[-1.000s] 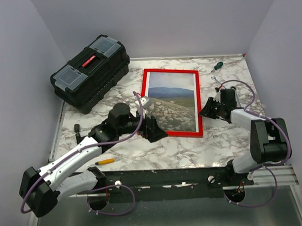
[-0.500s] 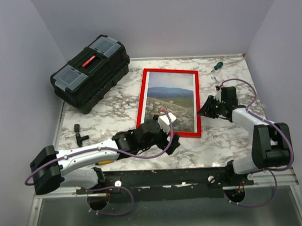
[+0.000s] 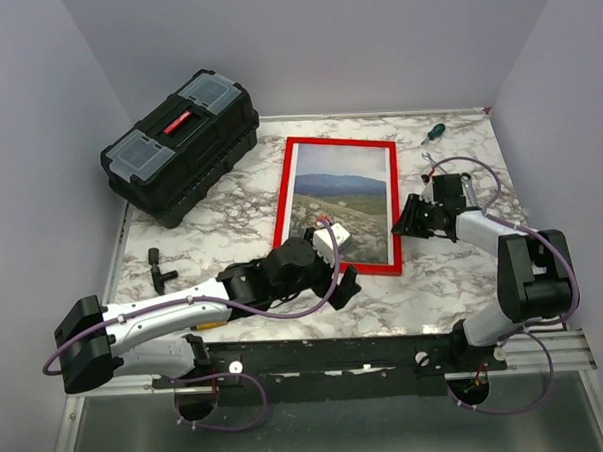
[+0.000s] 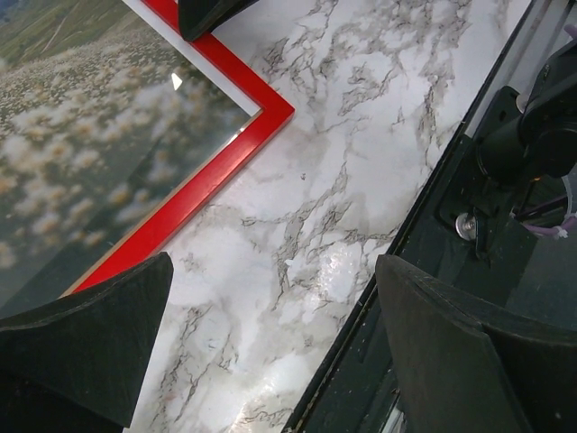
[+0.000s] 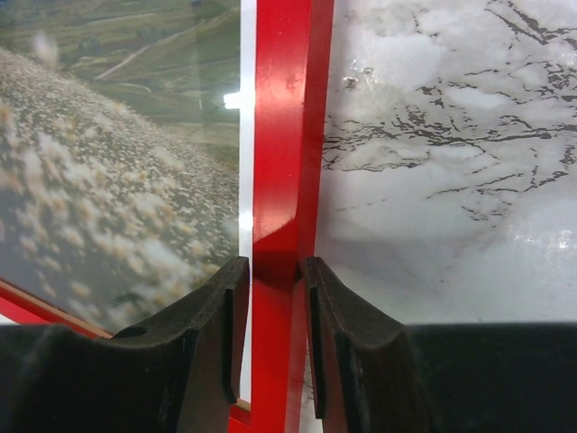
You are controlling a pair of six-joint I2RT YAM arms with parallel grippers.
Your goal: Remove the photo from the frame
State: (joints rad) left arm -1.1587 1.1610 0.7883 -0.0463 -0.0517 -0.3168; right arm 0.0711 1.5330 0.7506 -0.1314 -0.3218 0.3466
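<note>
From above, the red frame (image 3: 340, 142) lies flat in the middle of the marble surface (image 3: 231, 214). The photo (image 3: 345, 189) is inside it. A black toolbox (image 3: 181, 141) sits at the upper left, well apart from the frame. A green screwdriver (image 3: 434, 132) lies at the upper right. A small black part (image 3: 161, 267) lies at the left. The left arm (image 3: 165, 312) reaches across the bottom, and its wrist covers the lower part of the photo. The left claw (image 3: 344, 282) is above the middle of the frame's lower edge. The right claw (image 3: 403, 220) is at the frame's right side.

In the left wrist view, the left claw (image 4: 270, 298) is wide apart, with only bare marble between its fingers. The frame's corner (image 4: 270, 108) and the photo (image 4: 90, 135) are at the upper left. A black rail (image 4: 424, 216) with a bolt (image 4: 466, 225) runs down the right. A black shape (image 4: 207, 13) sits on the frame at the top; I cannot tell what it is.

In the right wrist view, the right claw (image 5: 275, 271) has one finger on each side of the frame's red bar (image 5: 281, 135). One finger is over the photo (image 5: 108, 180) and the other is over the marble. They are very close to the bar, but I cannot tell if they squeeze it.
</note>
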